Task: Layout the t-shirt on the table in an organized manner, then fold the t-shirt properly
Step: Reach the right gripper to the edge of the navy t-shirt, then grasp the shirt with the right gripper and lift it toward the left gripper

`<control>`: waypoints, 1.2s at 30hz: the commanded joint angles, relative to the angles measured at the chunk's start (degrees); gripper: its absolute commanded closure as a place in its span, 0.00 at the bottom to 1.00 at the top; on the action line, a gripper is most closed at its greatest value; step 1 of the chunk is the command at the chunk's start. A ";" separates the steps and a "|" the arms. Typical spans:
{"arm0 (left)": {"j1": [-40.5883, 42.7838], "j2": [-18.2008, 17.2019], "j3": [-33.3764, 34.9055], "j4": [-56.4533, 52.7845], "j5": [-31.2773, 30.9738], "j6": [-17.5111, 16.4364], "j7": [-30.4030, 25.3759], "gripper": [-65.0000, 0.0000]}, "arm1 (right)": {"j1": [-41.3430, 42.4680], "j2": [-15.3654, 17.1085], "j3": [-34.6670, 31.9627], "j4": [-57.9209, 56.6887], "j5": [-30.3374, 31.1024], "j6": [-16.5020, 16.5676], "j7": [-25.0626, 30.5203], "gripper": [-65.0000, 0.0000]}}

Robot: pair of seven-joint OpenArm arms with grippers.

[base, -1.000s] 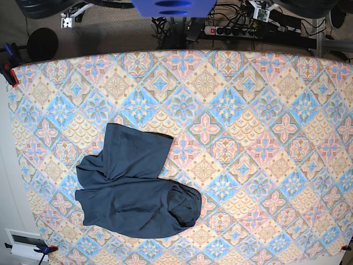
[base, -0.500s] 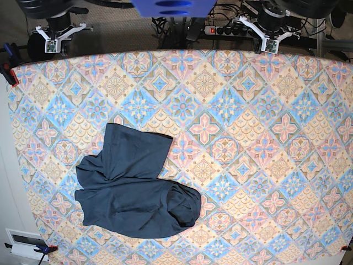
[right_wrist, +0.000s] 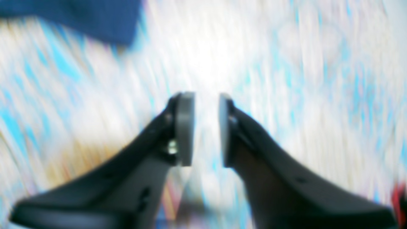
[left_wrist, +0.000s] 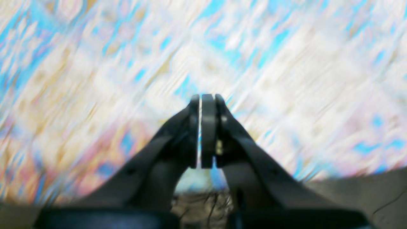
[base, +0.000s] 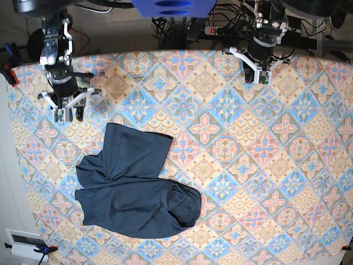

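Note:
The dark navy t-shirt [base: 135, 185] lies crumpled on the near-left part of the patterned table [base: 248, 165], one part folded over the rest. My right gripper [base: 69, 113] hovers over the table's far left, just beyond the shirt's far edge. In the right wrist view that gripper [right_wrist: 206, 127] is open and empty, with a corner of the t-shirt [right_wrist: 79, 16] at the upper left. My left gripper [base: 256, 76] hangs over the far edge right of centre, far from the shirt. The left wrist view shows that gripper [left_wrist: 201, 105] shut on nothing, above blurred tablecloth.
Beyond the table's far edge lie a power strip [base: 229, 30] and cables. A red clamp [base: 8, 72] grips the left edge. A white box [base: 22, 243] sits off the near-left corner.
Both arms have swung in from beyond the far edge to above the table. The right gripper has opened. The t-shirt has not moved.

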 commanded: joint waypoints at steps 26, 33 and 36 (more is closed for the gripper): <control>-5.46 3.30 4.14 1.11 0.07 0.36 4.40 0.65 | 24.28 0.34 -16.67 -24.01 0.26 -0.25 -4.78 0.52; -5.46 3.30 4.14 1.11 0.07 0.36 4.40 0.65 | 27.26 -3.17 -17.38 -26.30 0.26 -0.25 -4.69 0.46; -5.46 3.30 4.14 1.11 0.07 0.36 4.40 0.65 | 27.44 -4.05 -17.46 -26.30 0.26 -0.25 -4.69 0.46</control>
